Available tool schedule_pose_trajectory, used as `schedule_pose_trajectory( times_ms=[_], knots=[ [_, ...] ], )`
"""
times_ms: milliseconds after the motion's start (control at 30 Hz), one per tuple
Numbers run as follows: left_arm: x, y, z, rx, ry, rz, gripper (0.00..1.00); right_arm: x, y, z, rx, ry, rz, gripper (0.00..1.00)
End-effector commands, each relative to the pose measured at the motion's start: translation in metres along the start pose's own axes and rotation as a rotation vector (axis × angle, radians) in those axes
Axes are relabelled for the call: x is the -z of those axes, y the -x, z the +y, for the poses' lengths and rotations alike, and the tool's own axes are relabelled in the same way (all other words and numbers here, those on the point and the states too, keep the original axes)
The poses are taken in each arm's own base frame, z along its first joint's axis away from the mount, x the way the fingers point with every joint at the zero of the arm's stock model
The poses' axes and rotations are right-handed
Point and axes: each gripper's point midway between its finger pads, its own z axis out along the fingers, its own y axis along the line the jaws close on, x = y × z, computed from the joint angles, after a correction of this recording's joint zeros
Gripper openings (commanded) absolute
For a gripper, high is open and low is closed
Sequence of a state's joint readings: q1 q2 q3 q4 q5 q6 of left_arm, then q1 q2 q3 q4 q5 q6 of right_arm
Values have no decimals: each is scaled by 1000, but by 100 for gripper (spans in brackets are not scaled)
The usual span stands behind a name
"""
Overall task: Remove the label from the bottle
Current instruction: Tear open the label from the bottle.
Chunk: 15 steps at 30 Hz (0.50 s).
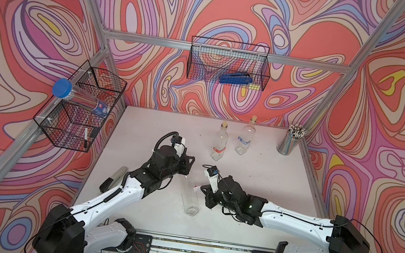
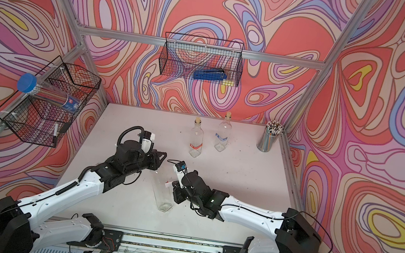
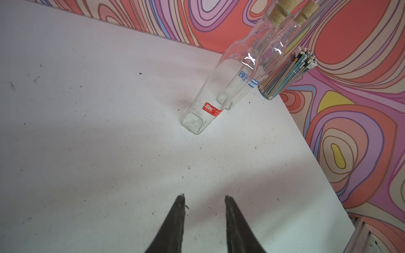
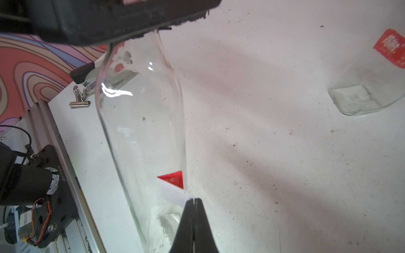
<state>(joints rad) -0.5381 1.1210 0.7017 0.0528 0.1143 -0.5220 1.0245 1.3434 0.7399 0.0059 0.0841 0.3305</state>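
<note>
White worktop [image 1: 254, 189], mid-peel: right pincer [image 4: 193, 199] pinched tight on label [image 4: 173, 186] corner.
Left pincer [image 3: 205, 197] clamps bottle [image 1: 189, 196] neck; next: steady pull away.

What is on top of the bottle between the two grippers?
The left gripper sits over the neck of the bottle, shut on it. It covers the mouth, so whether it is corked cannot be seen. Lower down, the right gripper pinches the label.

We are finding the bottle [image 1: 189, 198] standing centre on the table [image 1: 267, 191] | second bottle [image 1: 219, 143] and third bottle [image 1: 245, 139] standing behind it | pencil cup [image 1: 290, 143] sitting far right | stapler [image 1: 118, 174] lying left
</note>
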Motion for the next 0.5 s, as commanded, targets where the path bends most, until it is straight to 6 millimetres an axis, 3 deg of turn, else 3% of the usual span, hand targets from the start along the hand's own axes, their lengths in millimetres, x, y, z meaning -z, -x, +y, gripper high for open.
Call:
schedule_pose_trajectory(
  times_ms=[0, 467],
  knots=[
    [3, -4, 5, -68, 36, 25, 0, 5, 0, -16, 3, -78, -7, 0],
    [3, -3, 4, -71, 39, 29, 0, 7, -1, -22, 7, -113, -5, 0]
  ],
)
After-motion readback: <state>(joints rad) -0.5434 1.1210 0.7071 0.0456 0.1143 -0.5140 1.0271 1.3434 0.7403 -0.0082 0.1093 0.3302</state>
